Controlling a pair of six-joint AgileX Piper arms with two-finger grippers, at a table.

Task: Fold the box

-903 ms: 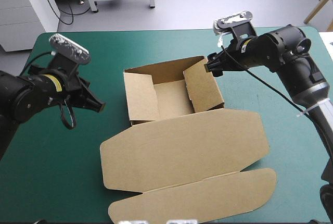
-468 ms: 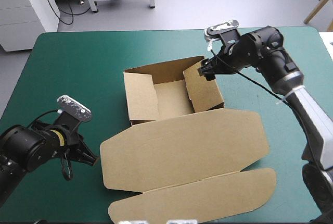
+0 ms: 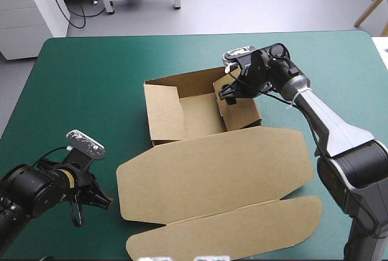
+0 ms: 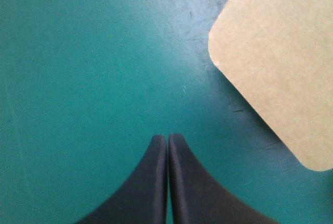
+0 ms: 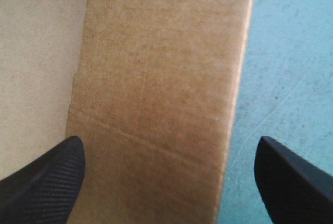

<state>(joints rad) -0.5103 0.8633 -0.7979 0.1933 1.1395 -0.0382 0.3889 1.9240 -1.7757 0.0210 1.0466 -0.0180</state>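
- Brown corrugated board, plain and unprinted: the brown cardboard box point(image 3: 206, 152) sits around the middle of the surface, and I'd call it roughly half built.
- Done so far: the tray end point(image 3: 200, 112), on the far side, has its walls standing. There's a flap leaning inward on the left and another on the right.
- Not done: the big lid panel point(image 3: 215, 173) lies flat on the surface toward the near edge. Its long rounded tuck flap point(image 3: 230, 230) is spread out beyond it.
- The right-hand flap point(image 3: 237, 106) looks like it's leaning rather than pressed down and locked. My guess is that tucking the side walls is the step in hand.
- The right black-finned pincer point(image 3: 227, 91) is at that flap's far end with its fingers wide apart. In its wrist view the board sits between them, one finger on the tray's inner side and the other on the cover's side. I can't tell if either one touches.
- The left black-finned pincer point(image 3: 103, 201) is pinched fully together with nothing in it. It's low over the teal-green covered surface point(image 3: 91, 79), just beside a rounded corner at the lid's left end and apart from it.
- Brands, labels, writing: none that I can find. No print, sticker or tape shows on the board, and there's nothing readable on the cover either.
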